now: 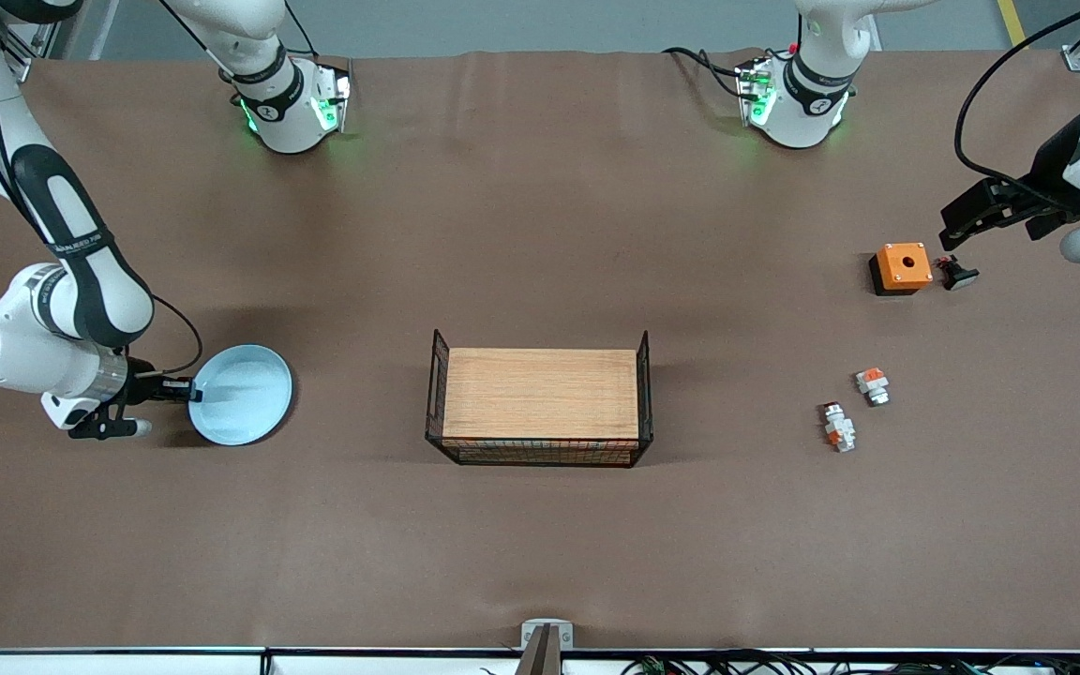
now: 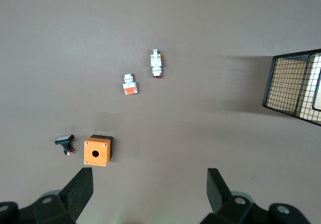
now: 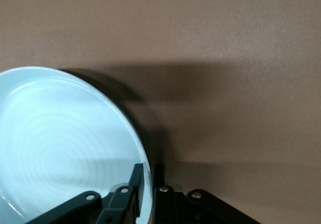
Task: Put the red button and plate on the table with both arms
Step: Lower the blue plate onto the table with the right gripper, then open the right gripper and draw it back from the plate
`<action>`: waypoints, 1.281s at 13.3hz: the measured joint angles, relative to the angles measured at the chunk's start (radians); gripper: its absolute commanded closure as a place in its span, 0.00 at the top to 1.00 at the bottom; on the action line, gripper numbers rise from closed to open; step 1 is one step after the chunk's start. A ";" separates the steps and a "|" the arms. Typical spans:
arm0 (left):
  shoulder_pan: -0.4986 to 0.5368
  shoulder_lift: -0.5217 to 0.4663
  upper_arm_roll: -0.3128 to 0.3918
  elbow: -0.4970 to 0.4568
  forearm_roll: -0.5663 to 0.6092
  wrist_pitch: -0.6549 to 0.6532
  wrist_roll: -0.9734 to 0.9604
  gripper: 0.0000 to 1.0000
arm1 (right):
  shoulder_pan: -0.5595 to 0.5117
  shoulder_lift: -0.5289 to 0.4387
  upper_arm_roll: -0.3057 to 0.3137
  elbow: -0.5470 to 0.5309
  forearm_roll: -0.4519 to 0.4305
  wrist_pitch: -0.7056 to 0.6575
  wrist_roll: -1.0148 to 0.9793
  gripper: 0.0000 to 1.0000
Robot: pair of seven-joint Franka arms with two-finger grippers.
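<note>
The pale blue plate (image 1: 242,394) is at the right arm's end of the table (image 1: 540,234), resting flat on the brown sheet, with a shadow under it. My right gripper (image 1: 191,389) is shut on its rim; the right wrist view shows the fingers (image 3: 138,176) clamping the plate (image 3: 65,143). The red button (image 1: 838,427), elongated with an orange-red middle, lies on the table toward the left arm's end and shows in the left wrist view (image 2: 157,64). My left gripper (image 1: 954,230) is open and empty in the air beside the orange box, with its jaws wide apart (image 2: 149,179).
A black wire rack with a wood top (image 1: 540,405) stands mid-table. An orange box with a hole (image 1: 902,267) and a black push-button (image 1: 957,274) lie under the left gripper. A shorter orange-topped white part (image 1: 873,385) lies beside the red button.
</note>
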 measured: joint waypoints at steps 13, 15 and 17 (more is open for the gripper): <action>0.024 -0.021 0.000 -0.003 0.000 -0.005 0.034 1.00 | 0.112 -0.338 0.024 0.052 0.000 -0.294 0.220 1.00; 0.025 -0.021 -0.001 -0.004 0.000 -0.013 0.031 1.00 | 0.146 -0.418 0.025 0.054 -0.001 -0.379 0.268 1.00; 0.026 -0.021 -0.001 -0.004 0.000 -0.016 0.031 1.00 | 0.170 -0.501 0.027 0.057 -0.001 -0.462 0.284 1.00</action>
